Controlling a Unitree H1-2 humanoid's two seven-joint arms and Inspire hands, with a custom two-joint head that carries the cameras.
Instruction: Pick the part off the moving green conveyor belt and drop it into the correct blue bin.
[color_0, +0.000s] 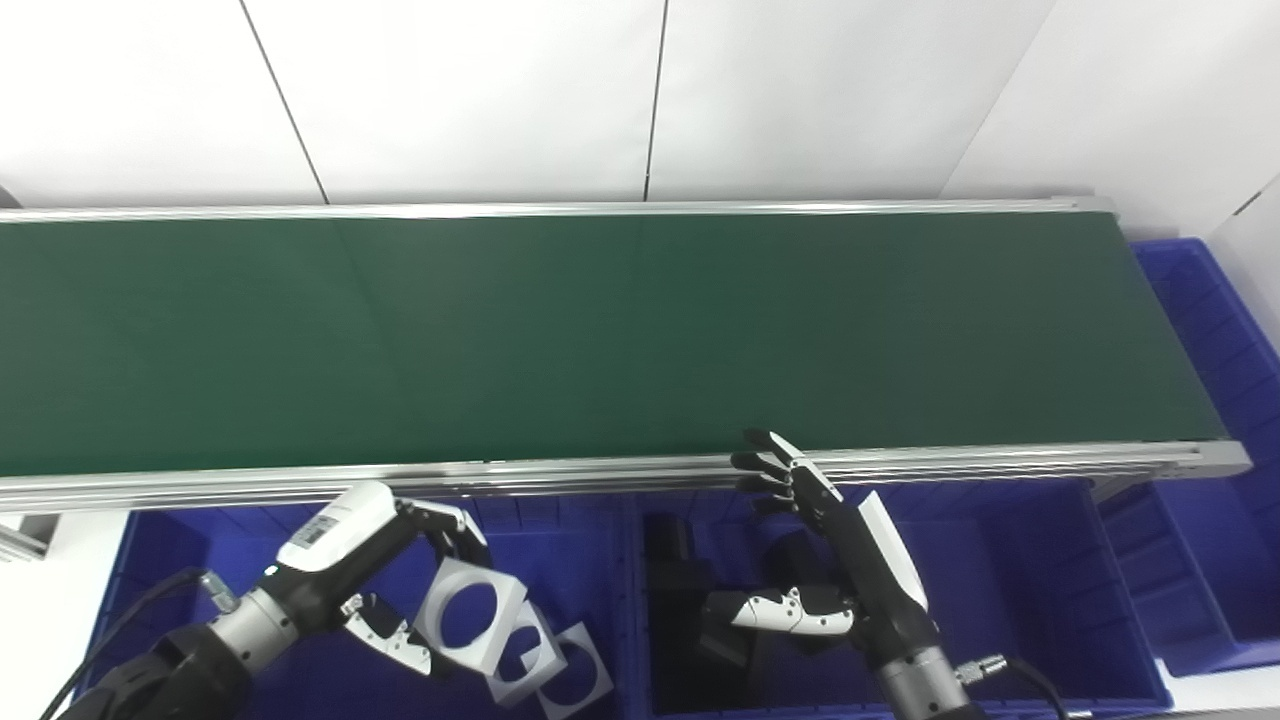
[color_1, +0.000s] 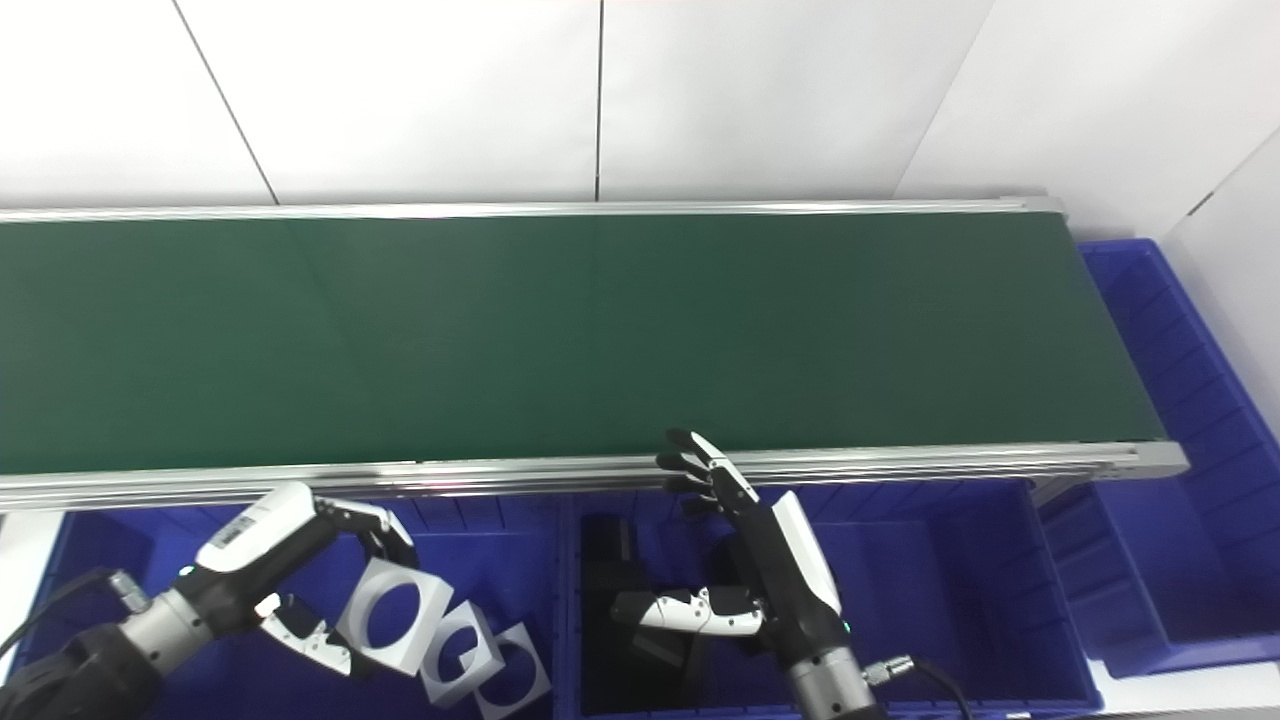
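Note:
The green conveyor belt (color_0: 600, 340) carries no part in view. My left hand (color_0: 400, 570) is shut on a silver square part (color_0: 510, 600) with a round hole, gripped between fingers above and thumb below. It holds the part low over the left blue bin (color_0: 180, 550), just beside two similar silver parts (color_0: 548, 645) lying in that bin. My right hand (color_0: 850, 560) is open and empty, fingers spread, over the middle blue bin (color_0: 1000, 560), with its fingertips at the belt's near rail.
Black parts (color_0: 680, 545) lie in the left part of the middle bin, under my right hand. Another blue bin (color_0: 1200, 320) stands at the belt's right end. The aluminium rail (color_0: 600, 470) runs along the belt's near edge, above the bins.

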